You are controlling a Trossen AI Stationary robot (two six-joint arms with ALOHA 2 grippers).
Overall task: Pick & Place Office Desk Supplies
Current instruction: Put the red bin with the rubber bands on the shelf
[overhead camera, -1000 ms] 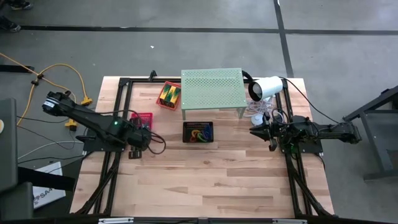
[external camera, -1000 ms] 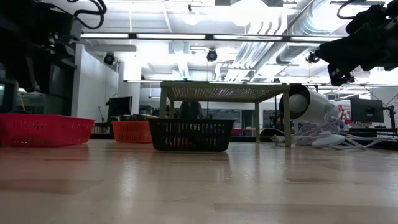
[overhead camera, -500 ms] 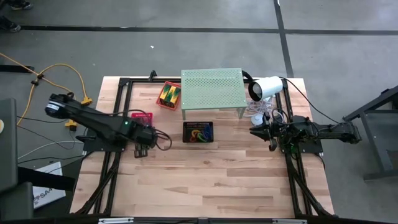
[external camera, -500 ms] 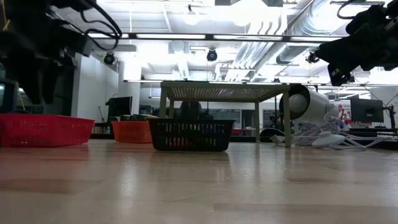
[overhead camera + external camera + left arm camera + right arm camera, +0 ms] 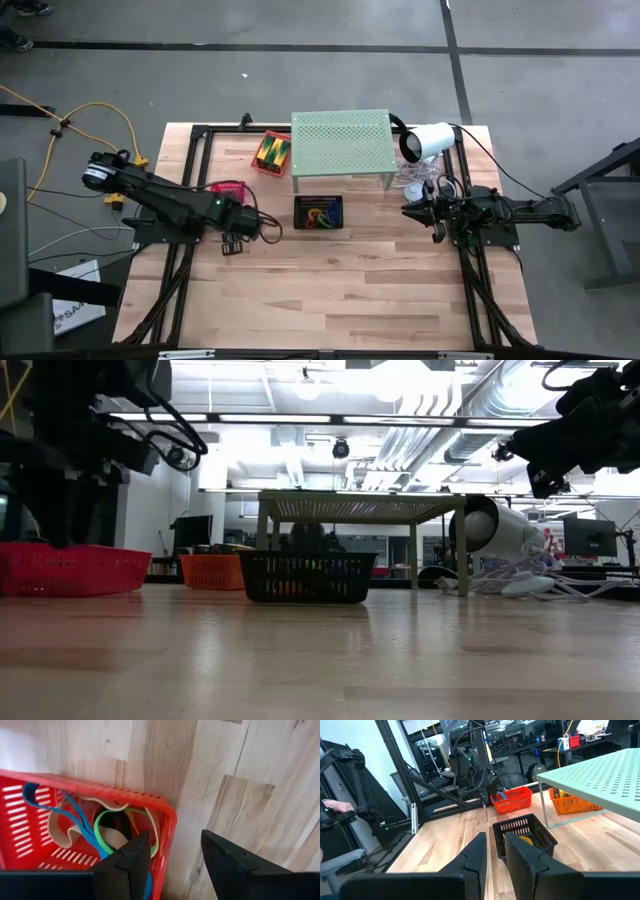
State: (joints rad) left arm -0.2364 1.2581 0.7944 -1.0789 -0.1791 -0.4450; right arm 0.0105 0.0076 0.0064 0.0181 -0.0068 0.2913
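Bands (image 5: pixel 75 827) inside red basket (image 5: pixel 167 827), plain only from left wrist

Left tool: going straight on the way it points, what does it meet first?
Probably the red basket's rim: the left tool, open, straddles that edge, with bare table beyond. Depth is unclear.

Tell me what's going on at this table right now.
The left gripper hangs open over the near corner of the red basket, one finger over the basket and the other over the table, holding nothing. Inside the basket lie blue, green and tan bands. The right gripper waits above the table by the white lamp, nothing in it. A black basket sits in front of the green shelf, and an orange basket sits beside the shelf.
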